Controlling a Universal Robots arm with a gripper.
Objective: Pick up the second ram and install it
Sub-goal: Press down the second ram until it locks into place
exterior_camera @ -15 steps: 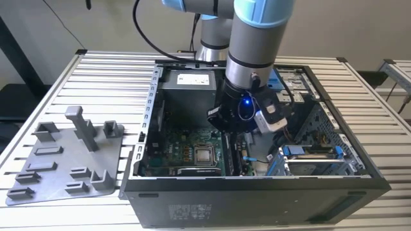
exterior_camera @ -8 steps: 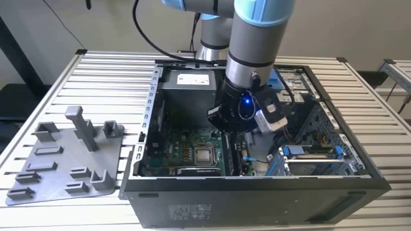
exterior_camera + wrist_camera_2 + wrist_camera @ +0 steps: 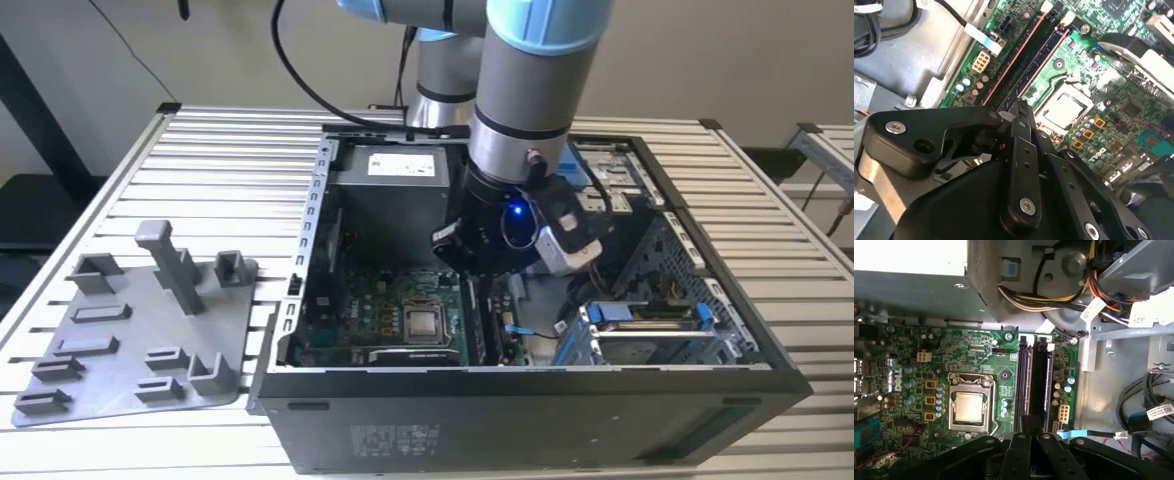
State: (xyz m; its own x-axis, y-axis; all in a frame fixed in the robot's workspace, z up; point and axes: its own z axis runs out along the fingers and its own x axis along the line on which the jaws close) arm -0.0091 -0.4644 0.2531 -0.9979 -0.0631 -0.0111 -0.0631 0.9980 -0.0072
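Note:
My gripper [image 3: 491,268] is down inside the open computer case [image 3: 534,395], over the motherboard [image 3: 954,345]. Its black fingers [image 3: 1021,112] are pressed together, and the gripper [image 3: 1024,429] sits at one end of the two long memory slots beside the processor socket [image 3: 970,406]. A thin dark stick, the second ram [image 3: 1024,382], stands in the slot nearer the socket, directly in line with the fingertips [image 3: 1046,60]. I cannot tell whether the tips touch it. The neighbouring slot [image 3: 1042,382] also looks dark and filled.
A grey holder tray [image 3: 134,345] with upright posts lies on the slatted table at the exterior view's left. The power supply [image 3: 400,165] and bundled cables [image 3: 1054,300] crowd the far end of the case. A drive cage [image 3: 654,330] sits at the exterior view's right.

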